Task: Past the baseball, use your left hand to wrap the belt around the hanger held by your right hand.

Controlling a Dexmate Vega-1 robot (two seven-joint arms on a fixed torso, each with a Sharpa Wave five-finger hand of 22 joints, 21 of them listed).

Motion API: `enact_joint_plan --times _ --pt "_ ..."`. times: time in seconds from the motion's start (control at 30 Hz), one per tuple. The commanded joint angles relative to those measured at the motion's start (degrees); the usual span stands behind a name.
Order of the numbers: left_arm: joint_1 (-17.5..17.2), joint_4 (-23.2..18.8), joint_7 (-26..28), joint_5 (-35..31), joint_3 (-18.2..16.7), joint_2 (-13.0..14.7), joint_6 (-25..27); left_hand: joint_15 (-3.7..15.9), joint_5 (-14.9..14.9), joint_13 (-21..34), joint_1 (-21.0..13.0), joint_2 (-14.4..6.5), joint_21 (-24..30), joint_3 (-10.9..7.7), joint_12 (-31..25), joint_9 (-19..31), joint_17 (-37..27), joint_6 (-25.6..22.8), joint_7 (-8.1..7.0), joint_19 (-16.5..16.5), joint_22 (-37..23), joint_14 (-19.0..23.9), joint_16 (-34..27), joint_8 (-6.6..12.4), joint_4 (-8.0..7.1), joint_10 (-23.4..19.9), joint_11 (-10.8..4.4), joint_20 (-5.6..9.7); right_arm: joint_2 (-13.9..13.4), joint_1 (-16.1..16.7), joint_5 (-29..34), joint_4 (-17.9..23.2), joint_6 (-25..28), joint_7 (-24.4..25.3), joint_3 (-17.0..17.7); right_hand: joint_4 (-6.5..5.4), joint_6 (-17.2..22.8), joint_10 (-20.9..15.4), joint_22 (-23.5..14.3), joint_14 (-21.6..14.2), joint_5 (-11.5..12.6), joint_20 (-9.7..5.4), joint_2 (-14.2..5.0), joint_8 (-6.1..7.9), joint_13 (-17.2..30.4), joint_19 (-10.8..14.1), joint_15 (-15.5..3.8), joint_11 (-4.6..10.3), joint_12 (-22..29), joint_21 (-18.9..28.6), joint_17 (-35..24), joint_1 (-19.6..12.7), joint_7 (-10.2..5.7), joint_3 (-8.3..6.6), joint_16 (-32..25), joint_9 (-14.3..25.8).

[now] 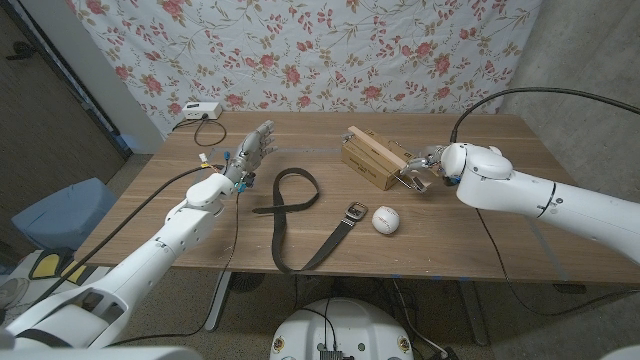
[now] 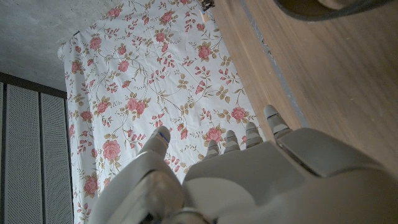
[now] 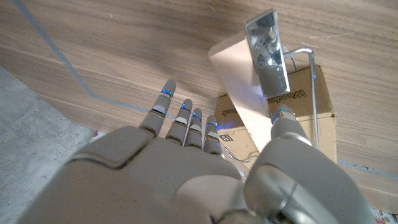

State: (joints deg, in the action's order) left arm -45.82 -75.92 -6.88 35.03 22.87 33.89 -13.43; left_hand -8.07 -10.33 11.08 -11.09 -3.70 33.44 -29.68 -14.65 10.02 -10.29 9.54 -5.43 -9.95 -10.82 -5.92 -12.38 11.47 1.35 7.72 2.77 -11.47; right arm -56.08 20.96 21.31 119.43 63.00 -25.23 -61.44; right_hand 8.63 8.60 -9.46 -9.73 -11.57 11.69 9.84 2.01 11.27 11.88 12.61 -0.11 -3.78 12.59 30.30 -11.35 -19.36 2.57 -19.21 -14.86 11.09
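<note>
A dark belt lies in a loop on the table, its buckle next to the white baseball. A wooden hanger with a metal clip lies across a cardboard box. My right hand is at the hanger's right end, fingers stretched out; its thumb tip is at the wood just below the clip. My left hand hangs above the table left of the belt, fingers spread, holding nothing. A piece of the belt shows past my left hand.
A white device with a cable sits at the table's far left corner. A floral curtain hangs behind the table. The cardboard box is just beyond my right hand.
</note>
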Motion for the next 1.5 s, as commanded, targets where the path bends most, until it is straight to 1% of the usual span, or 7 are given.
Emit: enact_joint_plan --times 0.03,0.8,1.03,1.2,1.33,1.4,1.5 --pt "-0.42 0.13 -0.49 0.92 -0.67 0.19 -0.53 -0.15 0.06 0.07 0.14 0.34 -0.29 0.13 -0.2 0.11 -0.21 -0.14 0.2 -4.2 -0.18 0.38 -0.41 -0.18 0.06 -0.2 0.34 -0.72 3.44 -7.14 6.65 -3.45 2.72 -7.48 -8.64 0.36 0.1 -0.21 -0.28 -0.71 0.39 0.17 -0.38 0.29 0.24 1.32 -0.13 0.43 0.1 0.05 -0.07 -1.17 0.12 -0.17 -0.57 0.09" --pt "-0.9 0.23 -0.49 1.51 -1.17 0.26 -0.82 -0.29 -0.05 0.15 1.71 0.1 -0.57 0.82 0.02 0.13 -0.44 -0.42 0.32 -4.04 -0.3 -0.21 0.12 -0.43 -0.76 -0.55 0.64 -0.74 8.93 -10.06 10.75 -12.28 -0.43 -12.72 -12.63 0.61 1.77 -2.23 -0.75 -4.34 0.82 -2.16 -3.02 0.97 0.58 10.21 -1.03 1.14 0.33 1.87 -0.56 -7.51 -1.36 -1.95 -1.72 0.21" --pt "-0.99 0.22 -0.58 1.64 -1.2 0.27 -0.8 -0.25 -0.08 0.16 1.95 0.06 -0.63 0.92 0.05 0.13 -0.46 -0.45 0.31 -4.0 -0.32 -0.04 0.11 -0.47 -0.87 -0.64 0.67 -0.74 9.6 -9.7 13.22 -12.71 0.68 -12.16 -13.11 0.81 7.52 -10.17 -1.35 -14.85 0.6 -5.36 -7.63 2.27 0.82 17.69 -4.78 1.94 2.39 4.98 -2.68 -13.6 -2.34 -3.56 -7.14 0.23" --pt "-0.85 0.29 -0.71 1.59 -1.07 0.2 -0.75 -0.32 -0.1 0.16 2.14 0.03 -0.67 1.01 0.05 0.13 -0.48 -0.49 0.3 -3.97 -0.33 0.05 0.11 -0.49 -0.97 -0.78 0.66 -0.74 9.48 -7.91 14.87 -11.89 1.32 -9.25 -12.13 1.02 16.46 -20.94 -2.02 -26.78 0.28 -8.02 -11.3 4.08 1.9 22.59 -8.26 2.64 6.8 8.71 -6.98 -20.09 -3.2 -4.67 -14.69 0.28" --pt "-0.67 0.31 -0.77 1.53 -0.96 0.11 -0.69 -0.36 -0.11 0.17 2.28 0.02 -0.7 1.07 0.09 0.13 -0.49 -0.55 0.28 -3.96 -0.34 0.04 0.14 -0.5 -1.04 -0.77 0.62 -0.75 9.25 -5.81 16.94 -10.67 2.36 -5.61 -11.13 -0.29 26.44 -32.75 -3.48 -37.56 -0.41 -10.82 -13.34 5.43 5.36 25.48 -11.08 4.06 14.66 14.59 -17.02 -27.86 -3.91 -6.31 -25.07 0.93" --pt "-0.58 0.34 -0.88 1.55 -0.91 0.06 -0.68 -0.43 -0.13 0.17 2.37 0.01 -0.72 1.11 0.11 0.13 -0.49 -0.55 0.28 -3.95 -0.34 0.08 0.14 -0.51 -1.08 -0.79 0.64 -0.75 9.22 -4.74 18.14 -10.07 3.24 -3.8 -10.7 -0.87 31.46 -37.08 -4.31 -41.52 -0.67 -11.52 -13.73 6.49 7.83 25.72 -11.76 4.6 18.82 17.67 -21.81 -31.32 -4.01 -7.72 -28.86 1.62" --pt "-0.41 0.31 -0.97 1.44 -0.79 0.04 -0.63 -0.43 -0.14 0.17 2.49 -0.01 -0.75 1.16 0.14 0.13 -0.5 -0.55 0.27 -3.93 -0.35 0.1 0.16 -0.54 -1.15 -0.81 0.57 -0.75 8.97 -3.08 19.0 -9.26 3.72 -1.49 -9.6 -1.32 36.11 -41.18 -6.17 -47.37 -1.35 -12.74 -13.28 7.5 13.52 26.36 -11.89 5.9 25.15 23.89 -31.39 -35.78 -3.6 -7.96 -36.38 3.26"
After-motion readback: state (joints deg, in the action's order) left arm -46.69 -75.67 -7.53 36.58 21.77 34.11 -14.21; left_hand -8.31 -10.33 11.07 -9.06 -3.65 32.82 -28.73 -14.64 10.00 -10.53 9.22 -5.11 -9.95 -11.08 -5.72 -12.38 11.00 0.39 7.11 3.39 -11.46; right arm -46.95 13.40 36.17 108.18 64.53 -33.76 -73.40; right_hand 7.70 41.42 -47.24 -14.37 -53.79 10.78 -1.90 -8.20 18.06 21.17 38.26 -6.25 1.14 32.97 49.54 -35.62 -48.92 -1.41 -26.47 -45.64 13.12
